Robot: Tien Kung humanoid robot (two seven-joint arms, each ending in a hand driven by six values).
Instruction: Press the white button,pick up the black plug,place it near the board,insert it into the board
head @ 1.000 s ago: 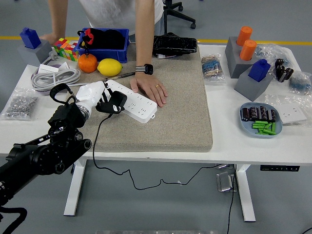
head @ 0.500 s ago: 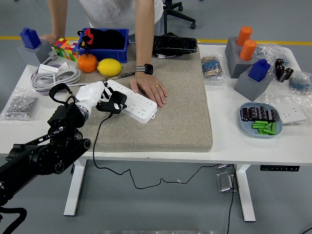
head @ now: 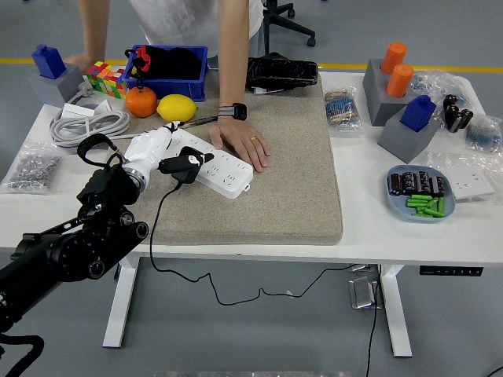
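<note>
A white power strip (head: 218,166) lies slanted on the tan mat (head: 267,173). My left hand (head: 161,155), white with black fingers, comes in from the lower left and is open at the black plug (head: 187,165). The plug is over the strip's left part, and its black cable (head: 161,236) hangs off the table's front edge. A person's hand (head: 244,141) with a watch and ring rests flat on the mat at the strip's right end. My right hand is out of view.
An orange (head: 141,101), a lemon (head: 177,107), a blue bin (head: 167,71) and a coiled white cable (head: 88,126) lie at the back left. Grey blocks (head: 393,90) and a blue dish (head: 420,193) of small parts are on the right.
My left hand has turned and shifted slightly right, and the black plug has stayed in place on the strip as the fingers opened. The person's hand has not moved.
</note>
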